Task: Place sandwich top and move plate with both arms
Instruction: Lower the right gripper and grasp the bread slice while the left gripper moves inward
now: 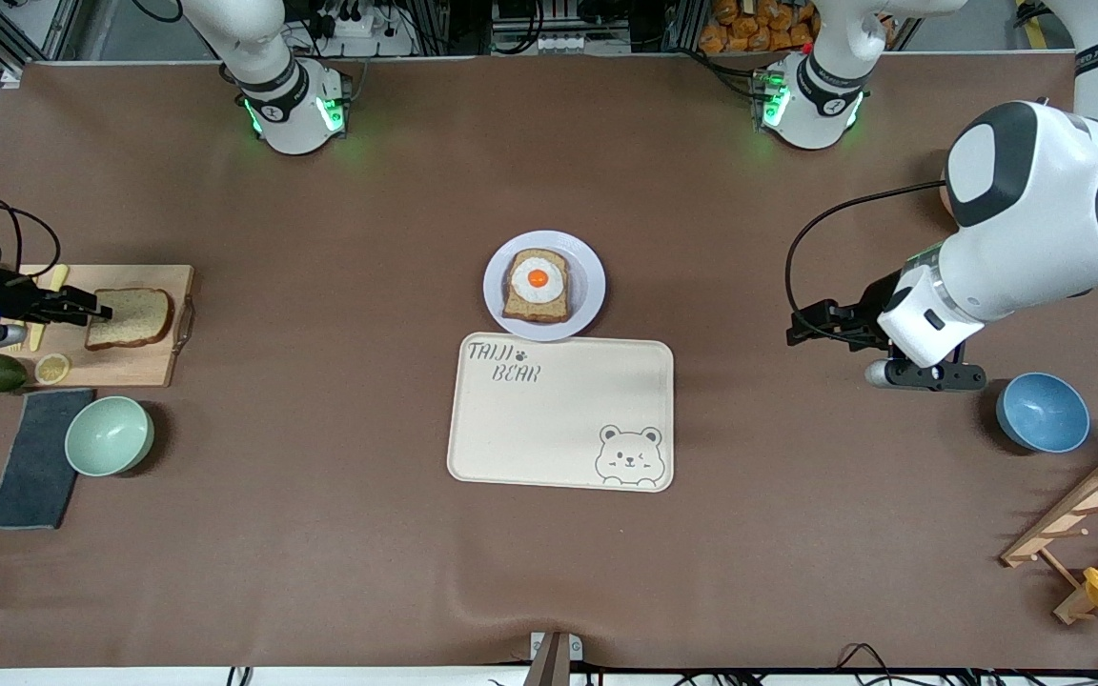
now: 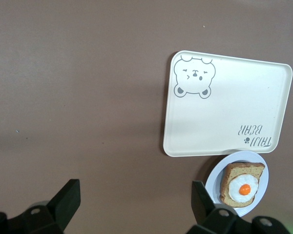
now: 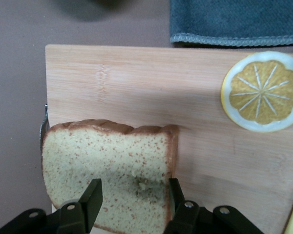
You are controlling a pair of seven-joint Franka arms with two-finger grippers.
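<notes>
The table [image 1: 320, 534] wears a matt brown covering, smooth apart from a slight ripple at its near edge. The cutting board [image 3: 136, 87] is pale wood with a fine straight grain, a metal handle at its end. The sandwich top [image 3: 107, 170] looks porous and speckled, its crust darker and smoother. The cloth [image 3: 234, 19] is dark woven fabric with a stitched hem. The tray [image 1: 559, 419] looks like matt cream plastic, the plate [image 1: 589, 286] faintly glossy. The arms [image 1: 1035, 219] are glossy white shells with dark matt joints.
</notes>
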